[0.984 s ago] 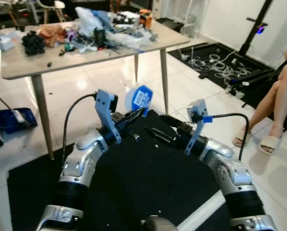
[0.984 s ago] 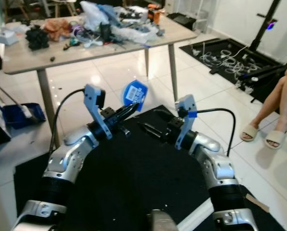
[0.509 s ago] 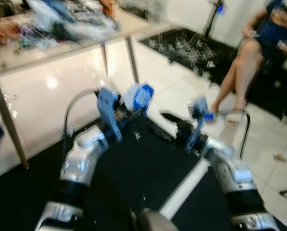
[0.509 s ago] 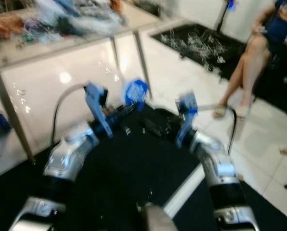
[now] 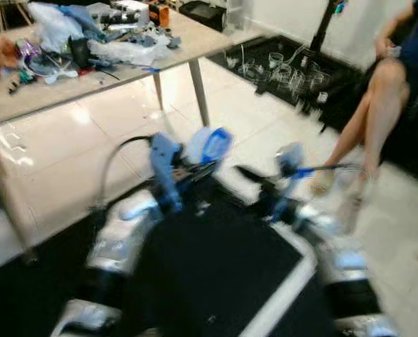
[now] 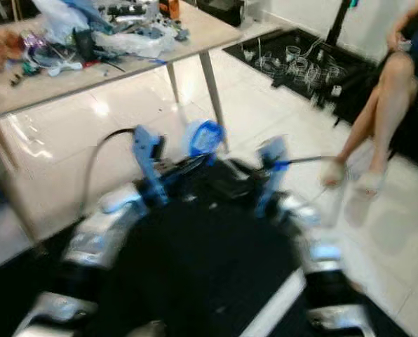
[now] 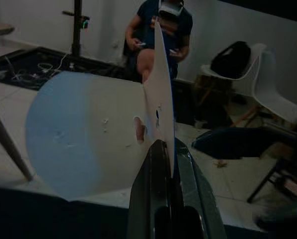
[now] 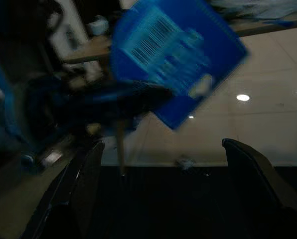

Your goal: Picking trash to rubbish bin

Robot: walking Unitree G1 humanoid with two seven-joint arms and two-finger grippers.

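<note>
Out front, at chest height over black floor mat [image 5: 216, 274]: left gripper [image 5: 203, 168] raised, both black fingers pressed together on edge of blue-and-white flat paper wrapper with barcode label [image 5: 209, 145], wrapper held upright above mat's far edge. Left wrist view: fingers [image 7: 161, 189] clamped tight on thin white edge of same wrapper [image 7: 88, 134], pale blue-white face fanning off to one side. Right gripper [image 5: 247, 175] level with left one, just beside it, not touching wrapper; fingers [image 8: 253, 174] spread wide apart in right wrist view, blue barcode face of wrapper [image 8: 176, 64] seen between and beyond them. Head views motion-blurred, arm outlines smeared. Beyond mat: glossy white tile floor [image 5: 90, 147], then light wood table on slim metal legs [image 5: 195, 45] loaded with clear plastic bags, cables and mixed clutter [image 5: 90, 35]. Farther off to right: second dark mat with pile of white coiled cables [image 5: 279, 70]. Seated person at right edge, bare legs [image 5: 367, 119] stretched toward floor, light sandals on feet, blurred. Same person in left wrist view, holding small object in both hands, white chair with black bag [image 7: 233, 55] alongside.
</note>
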